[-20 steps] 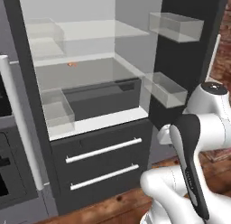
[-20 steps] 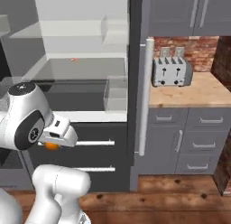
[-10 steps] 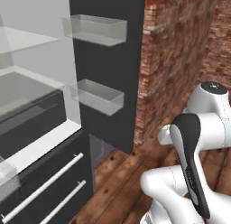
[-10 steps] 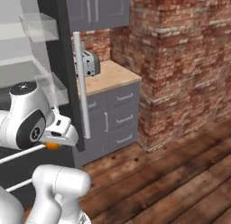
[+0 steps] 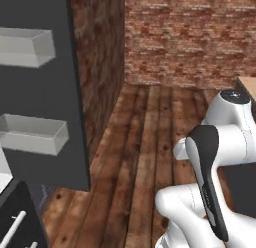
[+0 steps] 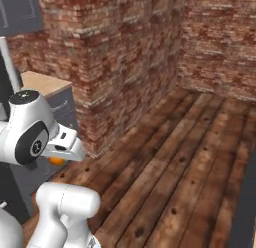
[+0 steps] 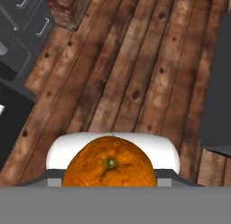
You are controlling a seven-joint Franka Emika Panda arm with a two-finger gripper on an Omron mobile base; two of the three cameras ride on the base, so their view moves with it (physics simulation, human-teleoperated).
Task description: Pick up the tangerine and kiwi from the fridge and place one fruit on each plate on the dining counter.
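Left base view: fridge door (image 5: 45,92) stands open with its inner side to the camera, dark grey, w/ two clear door bins (image 5: 30,134) one above the other on its inner face. Robot's arm is folded up at lower right, so the gripper itself is hidden behind the arm; the door is off to the gripper's left and ahead. Past it, a brick wall (image 5: 185,37) and wood plank floor (image 5: 145,157) run ahead of the arm.

Right base view: arm bent low at the left. The gripper (image 6: 59,161) sits tucked under the white hand, and a bit of the tangerine (image 6: 57,161) peeks out bright orange right beneath it, at the gripper's tip. Behind the gripper, to the left: grey cabinet w/ a pale wood top (image 6: 42,84) and the fridge's long pale handle (image 6: 10,64) standing upright above it. Brick pillar rises just beyond and right of the gripper.

Hand view: looking down along the gripper at the floor planks. Tangerine (image 7: 109,167) is held at the bottom centre (stem dimple facing the camera), clamped in the gripper, jaws closed on its sides; fingertips hidden behind the fruit. Grey drawers w/ bar handles (image 7: 27,17) are up at the far left of the gripper.
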